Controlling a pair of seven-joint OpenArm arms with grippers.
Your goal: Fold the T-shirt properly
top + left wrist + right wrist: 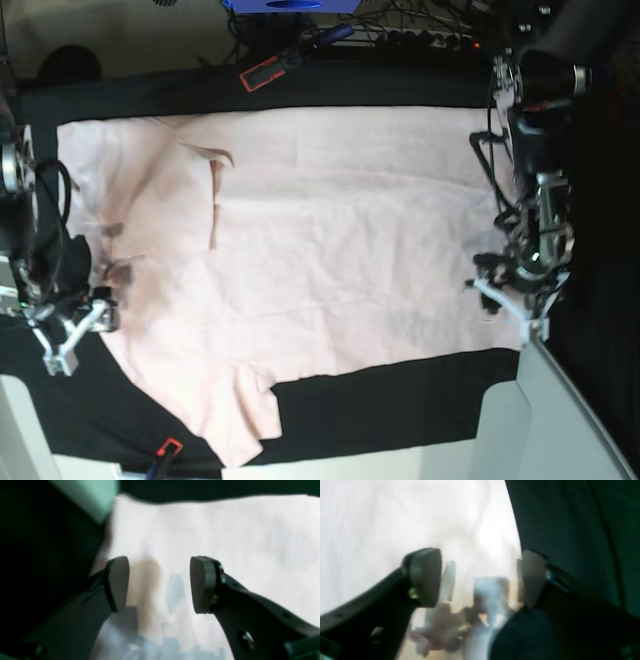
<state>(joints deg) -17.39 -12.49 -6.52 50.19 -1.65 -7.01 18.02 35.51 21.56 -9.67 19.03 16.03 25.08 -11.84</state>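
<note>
Pale pink T-shirt [320, 250], plain side up, spread flat and lightly creased, on black cloth [380, 395]

Pale pink T-shirt [330, 240], black cloth [380, 405]

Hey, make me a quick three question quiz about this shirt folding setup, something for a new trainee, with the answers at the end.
1. True or false: the T-shirt already lies folded in half on the black cloth.
2. Which gripper is at the shirt's edge on the base view's right side? A) left gripper B) right gripper C) neither
3. Fill in: in both wrist views, each gripper's jaws stand ____ with nothing between them.

Key
1. False. It lies spread out flat, one sleeve pointing toward the near edge.
2. A. The left gripper sits there; the right gripper is at the opposite edge.
3. Open.
</note>
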